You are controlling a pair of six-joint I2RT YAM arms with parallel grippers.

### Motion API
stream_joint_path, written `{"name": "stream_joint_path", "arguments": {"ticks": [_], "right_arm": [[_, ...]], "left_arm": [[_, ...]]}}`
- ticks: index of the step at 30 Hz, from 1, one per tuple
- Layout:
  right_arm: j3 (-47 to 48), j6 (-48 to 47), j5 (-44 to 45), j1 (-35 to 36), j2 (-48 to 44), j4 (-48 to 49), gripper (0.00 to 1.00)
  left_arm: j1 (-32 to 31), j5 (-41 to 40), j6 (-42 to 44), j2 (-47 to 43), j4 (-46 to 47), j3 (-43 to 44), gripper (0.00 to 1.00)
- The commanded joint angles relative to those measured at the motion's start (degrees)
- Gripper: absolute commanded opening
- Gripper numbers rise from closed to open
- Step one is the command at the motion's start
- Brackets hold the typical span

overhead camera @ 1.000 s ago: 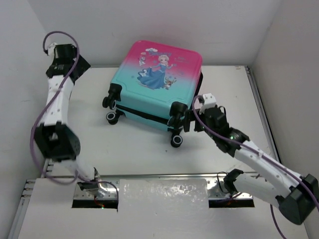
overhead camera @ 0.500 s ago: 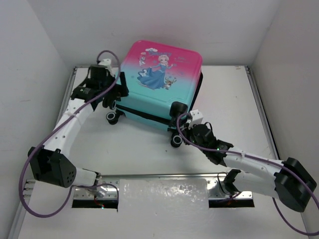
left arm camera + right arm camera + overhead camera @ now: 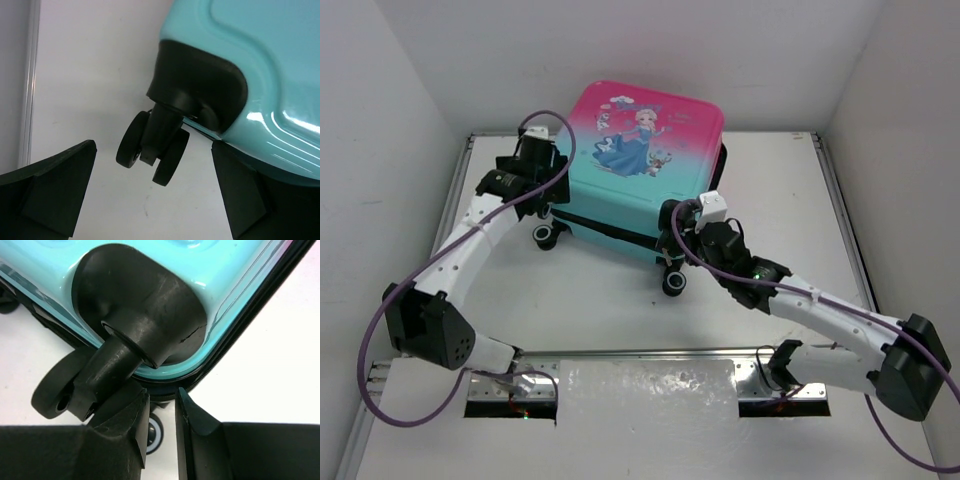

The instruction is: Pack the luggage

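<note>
Pink fading to teal, the small hard-shell suitcase with a cartoon princess print (image 3: 638, 165) lies flat and closed on the white bench (image 3: 590, 300). We see it near the middle of the far edge, its printed face up and its black wheels toward the near side.

We find the left gripper (image 3: 552, 200) at the suitcase's near-left corner. In the left wrist view its dark fingers (image 3: 60, 180) stand spread wide. The black twin wheel (image 3: 131, 145) hangs from its rounded black housing in the space between them, clear of both fingers. The right-hand finger sits just beside the teal shell (image 3: 280, 65), and we cannot tell whether it touches it.

We find the right gripper (image 3: 672, 235) at the near-right corner, and another black wheel (image 3: 675, 283) rests on the bench just below it in the top view. In the right wrist view this gripper (image 3: 162, 392) has its fingers (image 3: 125, 425) drawn nearly together, with only a narrow slit between them. Their tips meet the black zip band along the edge of the teal shell (image 3: 235, 270), right under the corner's black wheel housing. We cannot tell whether they pinch anything on that band. One black wheel (image 3: 52, 395) juts out to the left of the fingers.
</note>
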State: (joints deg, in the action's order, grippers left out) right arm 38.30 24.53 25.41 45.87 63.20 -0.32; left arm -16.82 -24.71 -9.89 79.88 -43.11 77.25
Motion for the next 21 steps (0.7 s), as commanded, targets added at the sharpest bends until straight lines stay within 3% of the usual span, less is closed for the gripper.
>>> {"name": "stream_joint_path", "arguments": {"ticks": [1, 3, 6, 9, 10, 12, 14, 17, 18, 20, 21], "right_arm": [[5.2, -2.4, 1.1, -0.8, -0.2, 3.9, 0.24], [6.8, -2.8, -0.4, -2.0, 0.3, 3.5, 0.24], [9.9, -3.0, -5.4, -4.6, 2.7, 3.2, 0.24], [13.5, -3.4, -7.4, -6.4, 6.2, 1.4, 0.26], [13.8, -3.4, -7.5, -6.7, 6.7, 1.3, 0.26], [13.3, -3.1, -7.9, -7.1, 6.5, 1.5, 0.29], [12.1, -2.6, -8.2, -7.1, 4.9, 1.1, 0.36], [10.3, -2.1, -8.7, -7.1, 1.2, -1.6, 0.57], [8.5, -2.0, -8.8, -7.1, -0.3, -1.4, 0.69], [7.4, -2.1, -7.2, -7.0, -3.9, -2.9, 0.84], [7.2, -2.2, -6.9, -7.0, -5.0, -4.2, 0.85]], "left_arm": [[2.0, 1.6, 2.5, 2.3, 0.6, 0.4, 1.0], [4.9, 13.0, 2.9, 3.9, 3.2, -1.0, 1.0], [6.4, 16.3, 2.8, 7.9, 3.5, -1.0, 0.92], [6.6, 21.8, 3.0, 9.9, 3.2, -1.7, 0.6], [6.6, 24.1, 3.3, 9.9, 4.4, -2.1, 0.42], [6.7, 29.6, 3.6, 9.4, 5.1, -3.1, 0.15], [6.6, 34.3, 3.6, 9.0, 6.0, -4.0, 0.02], [6.5, 44.4, 3.0, 7.3, 9.4, -6.6, 0.0], [6.4, 47.2, 2.9, 7.1, 10.9, -7.9, 0.0], [5.9, 53.3, 2.2, 6.4, 13.5, -9.5, 0.0], [5.9, 56.0, 1.9, 6.2, 14.3, -9.8, 0.0]]}}
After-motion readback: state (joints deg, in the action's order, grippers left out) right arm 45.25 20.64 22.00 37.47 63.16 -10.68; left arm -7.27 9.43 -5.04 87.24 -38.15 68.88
